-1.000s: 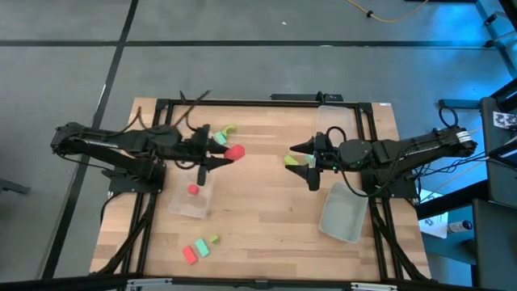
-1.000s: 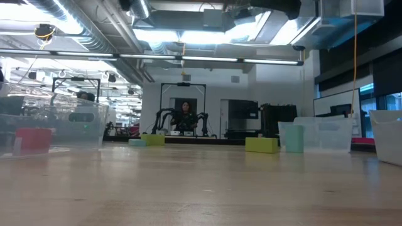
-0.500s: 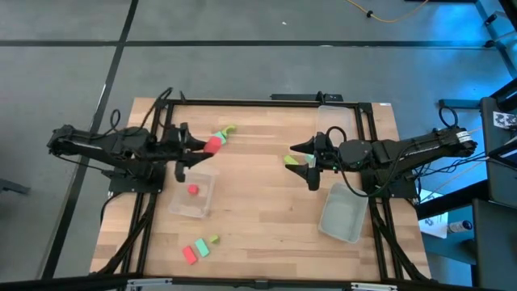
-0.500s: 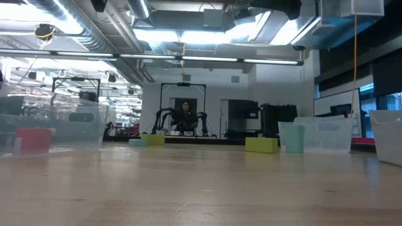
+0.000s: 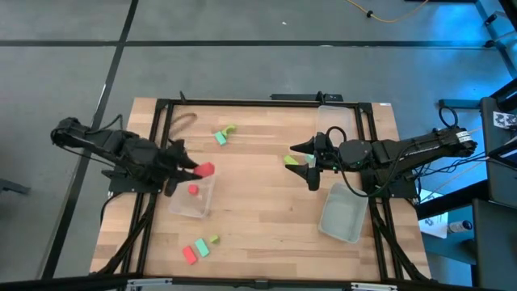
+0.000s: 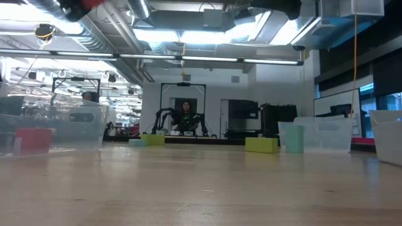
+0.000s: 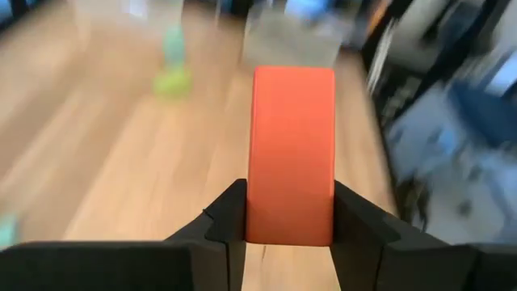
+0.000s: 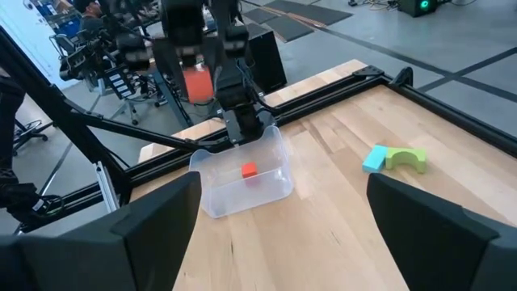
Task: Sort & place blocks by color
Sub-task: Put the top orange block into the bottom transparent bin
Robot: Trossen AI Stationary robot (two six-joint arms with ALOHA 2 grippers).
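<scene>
The left gripper (image 5: 194, 169) pinches a red block (image 7: 292, 153) above a clear tray (image 5: 203, 202); the right gripper (image 5: 300, 164) waits, fingers spread.

Cold ceiling strip lights (image 6: 188, 34) glare brightly in the low view, washing out the upper part, while the near bench (image 6: 201, 194) lies soft and out of focus. From above, lighting is even and shadows under the arms are faint; a blue glow (image 5: 452, 24) tints the floor at one corner. The left wrist view is streaked with motion blur behind a sharp red block (image 7: 292, 153). The right wrist view is clear.
</scene>
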